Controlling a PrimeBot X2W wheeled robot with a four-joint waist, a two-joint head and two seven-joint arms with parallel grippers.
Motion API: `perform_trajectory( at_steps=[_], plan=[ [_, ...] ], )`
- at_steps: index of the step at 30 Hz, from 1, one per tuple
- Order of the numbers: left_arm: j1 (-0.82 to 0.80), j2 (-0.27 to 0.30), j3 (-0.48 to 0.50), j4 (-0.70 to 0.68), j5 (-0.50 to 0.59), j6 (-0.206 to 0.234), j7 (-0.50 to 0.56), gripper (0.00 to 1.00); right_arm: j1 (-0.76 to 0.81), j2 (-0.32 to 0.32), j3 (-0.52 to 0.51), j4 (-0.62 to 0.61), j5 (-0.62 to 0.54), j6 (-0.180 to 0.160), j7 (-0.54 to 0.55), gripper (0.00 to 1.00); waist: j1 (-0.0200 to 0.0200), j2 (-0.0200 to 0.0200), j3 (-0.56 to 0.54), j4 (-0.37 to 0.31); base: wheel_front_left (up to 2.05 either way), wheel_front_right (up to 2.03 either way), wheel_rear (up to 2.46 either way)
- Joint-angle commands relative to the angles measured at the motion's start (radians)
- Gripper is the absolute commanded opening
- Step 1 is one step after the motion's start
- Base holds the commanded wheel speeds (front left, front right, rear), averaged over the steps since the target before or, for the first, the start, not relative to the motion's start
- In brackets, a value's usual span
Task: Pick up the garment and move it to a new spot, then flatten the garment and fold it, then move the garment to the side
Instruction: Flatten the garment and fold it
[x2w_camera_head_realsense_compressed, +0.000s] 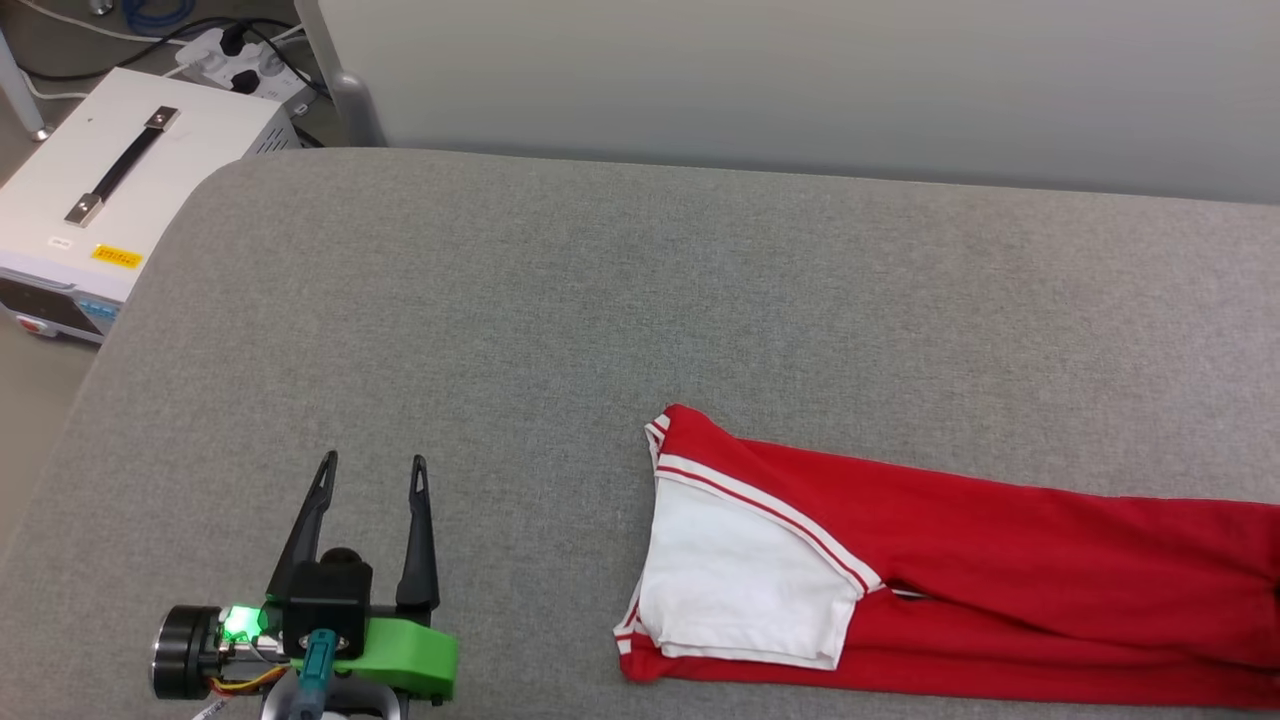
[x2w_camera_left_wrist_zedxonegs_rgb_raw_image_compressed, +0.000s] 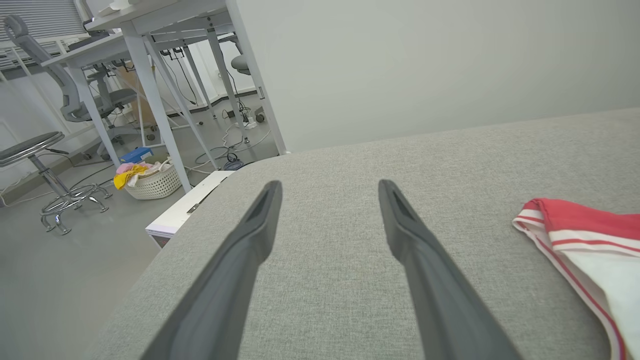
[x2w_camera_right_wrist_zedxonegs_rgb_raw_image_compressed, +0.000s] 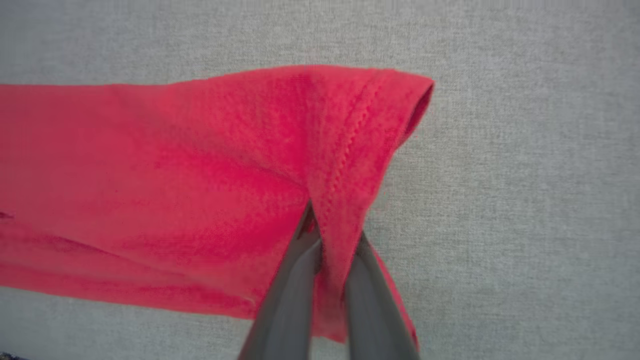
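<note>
R gripper (x2w_camera_right_wrist_zedxonegs_rgb_raw_image_compressed: 335, 225) pinches garment (x2w_camera_head_realsense_compressed: 1000, 560) hem; L gripper (x2w_camera_head_realsense_compressed: 373, 460) wide, empty. Floor basket (x2w_camera_left_wrist_zedxonegs_rgb_raw_image_compressed: 157, 186) holds yellow/pink clothes (x2w_camera_left_wrist_zedxonegs_rgb_raw_image_compressed: 129, 173).

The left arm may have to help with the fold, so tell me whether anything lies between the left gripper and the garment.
Nothing visible does: only bare grey padding lies between the open left gripper and the garment to its right. The right gripper is shut on the garment's red hem.
</note>
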Motion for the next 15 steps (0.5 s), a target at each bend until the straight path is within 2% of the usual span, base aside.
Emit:
perform_trajectory(
  at_steps=[1, 9, 15],
  plan=[
    [0.017, -0.008, 0.007, 0.004, 0.010, -0.008, -0.006, 1.00, 0.018, -0.001, -0.006, -0.033, 0.013, -0.001, 0.002, 0.00, 0.0000, -0.0001, -0.008, -0.004, 0.00, 0.00, 0.00],
    [0.023, -0.021, 0.016, 0.011, 0.027, -0.029, -0.006, 1.00, 0.053, 0.054, -0.012, -0.267, 0.096, -0.001, 0.055, 0.00, 0.0000, -0.0001, -0.023, -0.007, 0.00, 0.00, 0.00],
    [0.017, -0.037, 0.010, 0.010, 0.038, -0.041, -0.006, 1.00, 0.022, 0.112, 0.013, -0.402, 0.087, -0.001, 0.110, 0.00, 0.0000, -0.0001, -0.010, 0.010, 0.00, 0.00, 0.00]
  ],
)
